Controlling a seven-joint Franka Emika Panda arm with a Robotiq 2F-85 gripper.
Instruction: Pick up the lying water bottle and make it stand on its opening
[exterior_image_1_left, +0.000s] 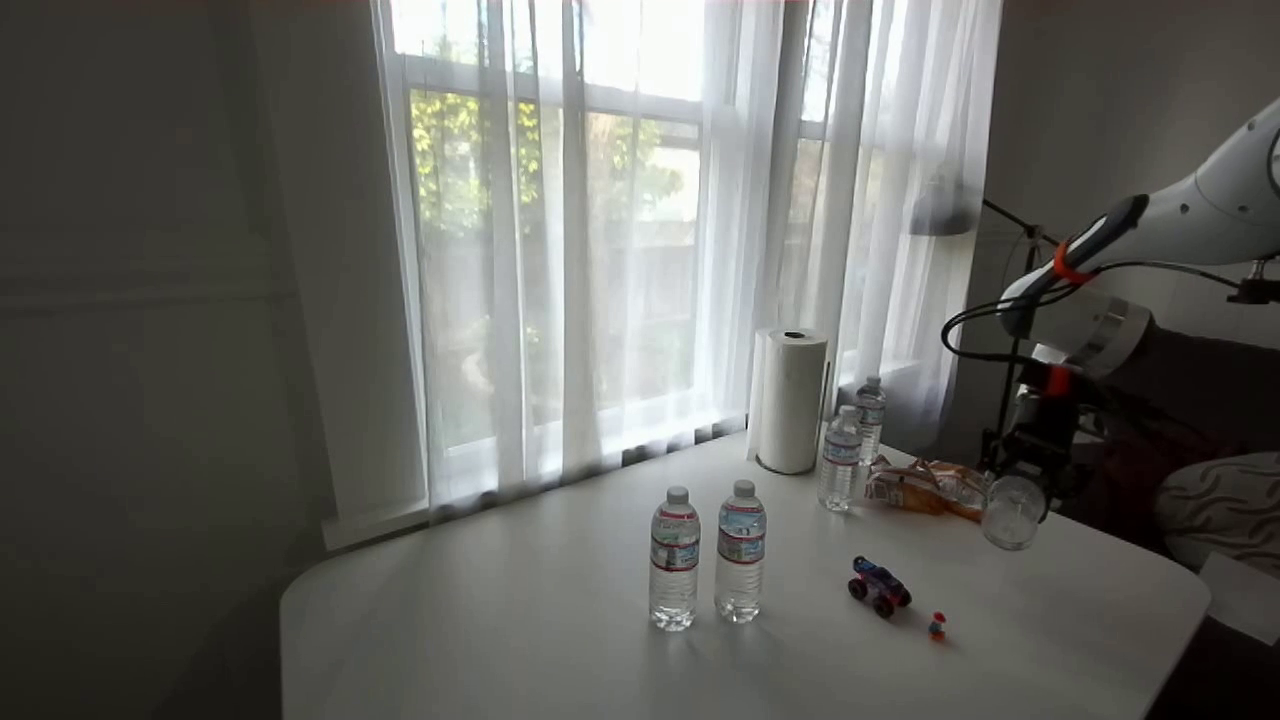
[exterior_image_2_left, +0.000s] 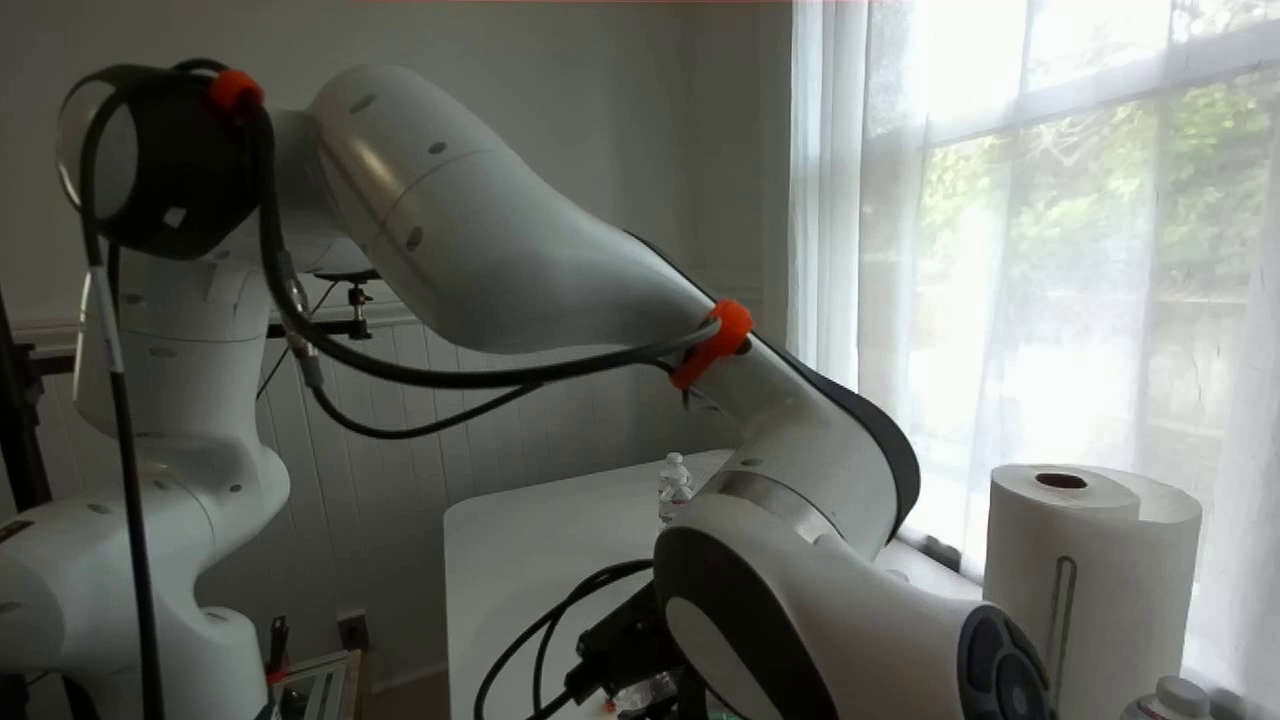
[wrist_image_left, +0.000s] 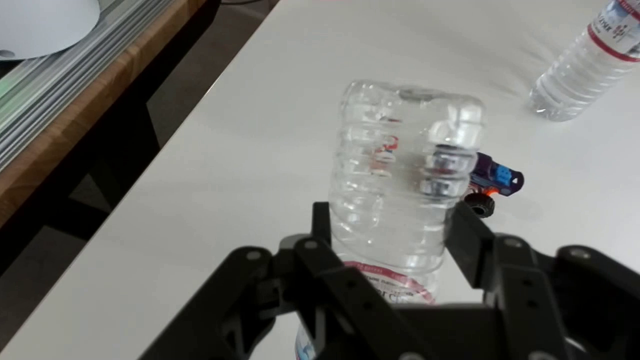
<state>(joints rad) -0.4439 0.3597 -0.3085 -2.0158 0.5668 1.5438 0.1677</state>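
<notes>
The water bottle (wrist_image_left: 395, 200) is clear and ribbed, and part of a label with a red band shows below the fingers in the wrist view. My gripper (wrist_image_left: 387, 227) is shut on it, with one finger on each side of its body. In an exterior view the bottle's round base (exterior_image_1_left: 1012, 512) juts out from my gripper (exterior_image_1_left: 1035, 460) towards the camera, over the right part of the table. The bottle is tilted and seems to be off the table. Its neck and opening are hidden behind the gripper. A bit of clear plastic (exterior_image_2_left: 648, 692) shows by the gripper in an exterior view.
Two labelled bottles (exterior_image_1_left: 675, 560) (exterior_image_1_left: 740, 555) stand upright on the white table (exterior_image_1_left: 480, 620). Two more (exterior_image_1_left: 841, 460) (exterior_image_1_left: 871, 410) stand by the paper towel roll (exterior_image_1_left: 790, 400). An orange bag (exterior_image_1_left: 920, 488), a toy truck (exterior_image_1_left: 880, 585) and a small figure (exterior_image_1_left: 937, 627) lie near the gripper.
</notes>
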